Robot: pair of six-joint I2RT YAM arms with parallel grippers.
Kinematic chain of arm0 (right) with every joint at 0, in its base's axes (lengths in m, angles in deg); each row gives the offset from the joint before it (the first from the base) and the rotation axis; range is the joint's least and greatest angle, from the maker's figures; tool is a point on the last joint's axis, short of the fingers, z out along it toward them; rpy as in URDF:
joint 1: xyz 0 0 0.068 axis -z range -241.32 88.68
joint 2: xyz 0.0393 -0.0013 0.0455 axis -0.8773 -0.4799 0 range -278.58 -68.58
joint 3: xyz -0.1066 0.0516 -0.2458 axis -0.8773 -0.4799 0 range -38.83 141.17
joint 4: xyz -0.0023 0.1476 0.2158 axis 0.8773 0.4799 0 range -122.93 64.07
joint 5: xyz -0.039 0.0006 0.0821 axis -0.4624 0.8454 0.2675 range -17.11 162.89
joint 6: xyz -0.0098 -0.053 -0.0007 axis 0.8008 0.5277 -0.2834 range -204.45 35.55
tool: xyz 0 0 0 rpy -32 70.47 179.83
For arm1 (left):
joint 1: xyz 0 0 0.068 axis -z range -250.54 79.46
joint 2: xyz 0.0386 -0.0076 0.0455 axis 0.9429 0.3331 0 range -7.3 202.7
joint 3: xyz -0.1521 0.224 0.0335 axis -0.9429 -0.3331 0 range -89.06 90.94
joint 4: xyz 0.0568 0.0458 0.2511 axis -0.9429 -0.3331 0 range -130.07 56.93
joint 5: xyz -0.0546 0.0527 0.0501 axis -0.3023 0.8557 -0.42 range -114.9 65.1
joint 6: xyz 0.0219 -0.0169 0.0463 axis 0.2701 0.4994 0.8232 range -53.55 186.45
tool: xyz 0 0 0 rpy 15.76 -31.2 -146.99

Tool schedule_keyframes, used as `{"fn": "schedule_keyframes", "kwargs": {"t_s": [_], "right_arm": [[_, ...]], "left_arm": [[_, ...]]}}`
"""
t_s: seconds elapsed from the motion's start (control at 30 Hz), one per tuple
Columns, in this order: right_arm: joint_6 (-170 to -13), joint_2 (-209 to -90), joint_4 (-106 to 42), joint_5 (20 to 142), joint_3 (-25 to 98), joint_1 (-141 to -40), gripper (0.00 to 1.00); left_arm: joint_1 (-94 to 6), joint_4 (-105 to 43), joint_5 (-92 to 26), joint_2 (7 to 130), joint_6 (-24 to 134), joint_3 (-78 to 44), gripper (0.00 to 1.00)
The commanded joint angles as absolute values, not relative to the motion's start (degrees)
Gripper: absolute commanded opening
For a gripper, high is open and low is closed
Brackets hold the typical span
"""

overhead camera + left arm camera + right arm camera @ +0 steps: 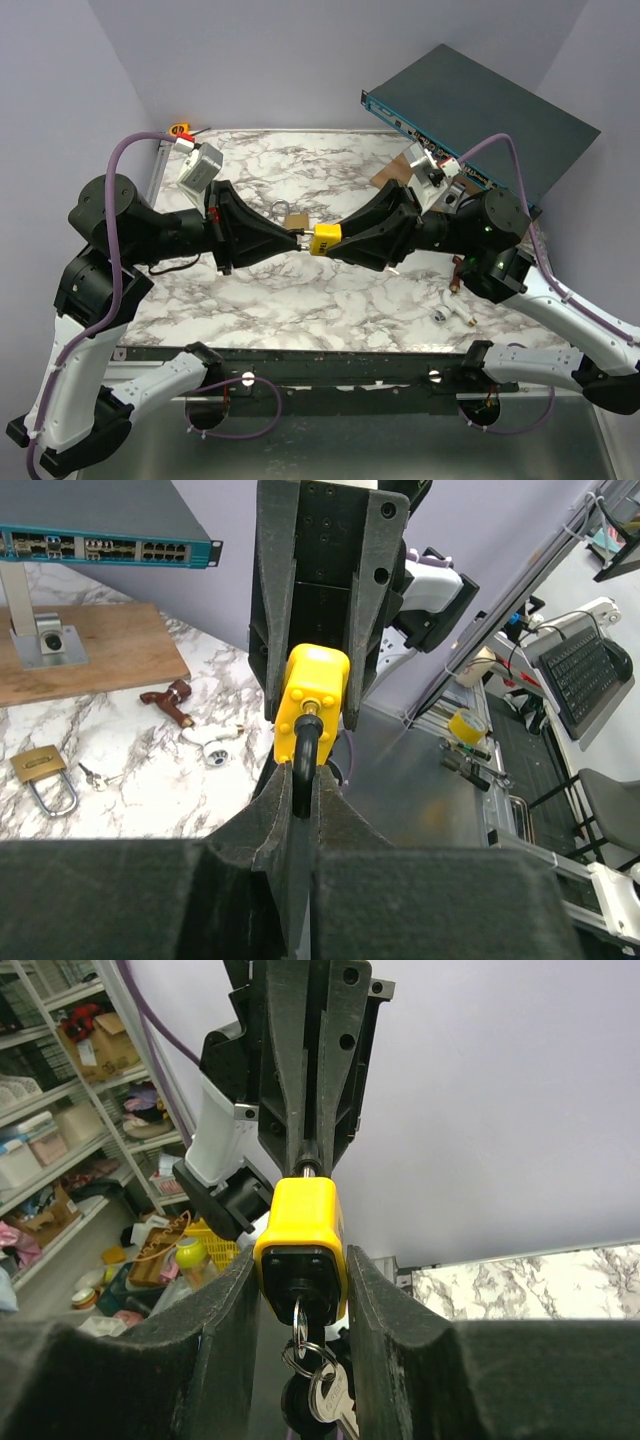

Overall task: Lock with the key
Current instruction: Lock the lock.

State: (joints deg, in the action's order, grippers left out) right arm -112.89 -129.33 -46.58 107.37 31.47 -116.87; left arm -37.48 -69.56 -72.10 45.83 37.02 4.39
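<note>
i steady padlock [312, 705], left claw [300, 802] clamped on shackle [303, 765]; right claw [300, 1272] flanks body near key [326, 1400], grip unclear.

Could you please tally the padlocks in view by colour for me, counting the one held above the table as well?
yellow padlock: 1
brass padlock: 1
Total: 2
</note>
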Motion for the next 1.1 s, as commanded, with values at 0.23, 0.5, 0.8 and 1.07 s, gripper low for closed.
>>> {"fn": "schedule_keyframes", "kwargs": {"t_s": [0.23, 0.5, 0.8, 1.07], "right_arm": [[-115.1, -133.7, -44.7, 108.5, 32.9, -117.2, 0.01], [-117.6, -136.0, -46.9, 109.6, 33.0, -117.2, 0.01], [-119.4, -137.3, -48.3, 108.4, 33.0, -117.2, 0.01], [-122.6, -138.3, -51.4, 110.5, 33.3, -117.3, 0.01]], "left_arm": [[-35.9, -65.5, -71.6, 45.7, 37.9, 0.6, 0.00], [-33.9, -63.5, -70.9, 45.9, 37.1, -1.8, 0.00], [-33.3, -61.0, -71.6, 44.9, 35.9, -3.8, 0.00], [-33.0, -63.7, -69.7, 43.9, 38.6, -4.2, 0.00]]}}
